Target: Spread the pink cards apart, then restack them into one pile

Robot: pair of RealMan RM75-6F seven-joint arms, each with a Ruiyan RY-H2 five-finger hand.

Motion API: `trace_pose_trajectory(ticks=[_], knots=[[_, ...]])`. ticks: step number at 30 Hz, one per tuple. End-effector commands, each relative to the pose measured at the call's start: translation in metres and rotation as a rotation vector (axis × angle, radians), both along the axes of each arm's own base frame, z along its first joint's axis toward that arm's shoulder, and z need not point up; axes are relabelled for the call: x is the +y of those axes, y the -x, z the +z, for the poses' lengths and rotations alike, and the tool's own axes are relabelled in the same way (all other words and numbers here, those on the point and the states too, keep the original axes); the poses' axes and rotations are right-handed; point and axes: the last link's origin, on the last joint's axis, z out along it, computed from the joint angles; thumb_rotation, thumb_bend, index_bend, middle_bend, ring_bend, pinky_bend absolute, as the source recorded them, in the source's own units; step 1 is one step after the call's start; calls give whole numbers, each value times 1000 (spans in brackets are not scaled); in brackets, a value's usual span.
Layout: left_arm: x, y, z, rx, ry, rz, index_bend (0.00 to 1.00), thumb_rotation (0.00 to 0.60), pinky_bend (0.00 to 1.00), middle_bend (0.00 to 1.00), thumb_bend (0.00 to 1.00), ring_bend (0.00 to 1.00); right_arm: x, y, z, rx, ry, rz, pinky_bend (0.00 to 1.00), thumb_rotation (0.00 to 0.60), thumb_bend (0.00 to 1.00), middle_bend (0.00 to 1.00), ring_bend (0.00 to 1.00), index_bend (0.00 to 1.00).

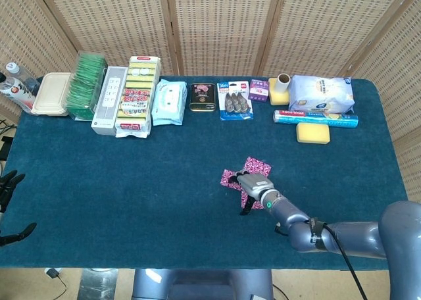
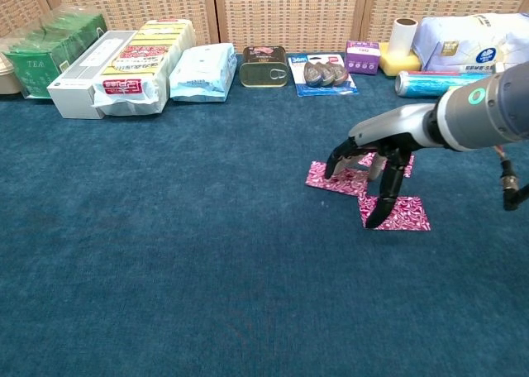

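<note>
Mid-table: pink cards (image 2: 343, 177) fanned, three visible.
Right hand (image 2: 369, 155): my fingers spread, pressing cards, gripping nothing.
Advice: slide flat, lightly.

"TEA" in pale letters on the green box (image 2: 45, 63) at far left of the chest view, every other label on the back-row packs too small or blurred to read
</note>
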Motion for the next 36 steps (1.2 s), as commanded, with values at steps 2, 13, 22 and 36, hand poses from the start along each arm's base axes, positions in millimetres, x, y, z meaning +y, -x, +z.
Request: trace_pose_trajectory(ticks=[2, 13, 22, 36], knots=[[0, 0, 1, -1, -1, -2, 0, 600, 63, 0, 209, 0, 7, -11, -9, -1, -17, 11, 175, 574, 0, 118, 0, 149], [-1, 1, 3, -8, -8, -5, 0, 600, 62, 0, 210, 0, 12, -34, -12, -33, -5, 44, 176, 574, 0, 117, 0, 149], [-1, 1, 3, -8, -7, -7, 0, 600, 63, 0, 208, 0, 16, -39, -1, -48, 27, 71, 176, 572, 0, 109, 0, 149], [-1, -1, -1, 2, 4, -10, 0, 600, 63, 0, 209, 0, -3, 1, 21, 15, 447, 152, 137, 576, 41, 0, 0, 149]])
